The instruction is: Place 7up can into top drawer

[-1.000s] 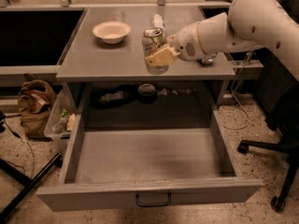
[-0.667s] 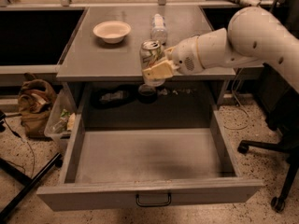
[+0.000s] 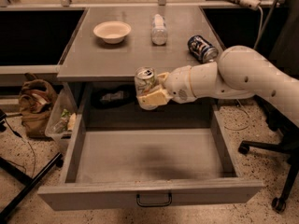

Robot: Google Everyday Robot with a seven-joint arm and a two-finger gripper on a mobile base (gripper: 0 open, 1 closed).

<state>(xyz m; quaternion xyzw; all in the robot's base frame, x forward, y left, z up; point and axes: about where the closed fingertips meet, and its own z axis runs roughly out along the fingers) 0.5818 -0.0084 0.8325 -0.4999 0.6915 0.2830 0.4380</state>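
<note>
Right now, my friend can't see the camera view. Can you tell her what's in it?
The robot's claw holds the 7up can in the air above the back of the open top drawer. On the table behind are a bowl, a clear bottle and a dark blue can.

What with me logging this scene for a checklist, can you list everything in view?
7up can: one, silvery, held above the open drawer's back
top drawer: one, grey, pulled open under the table
table: one, grey, centre
bowl: one, cream, tabletop left
plastic bottle: one, clear, tabletop middle
blue can: one, dark blue, tabletop right
bag: one, brown, floor left
arm: one, white, reaching in from the right
hand: one, tan fingers, shut on the 7up can
</note>
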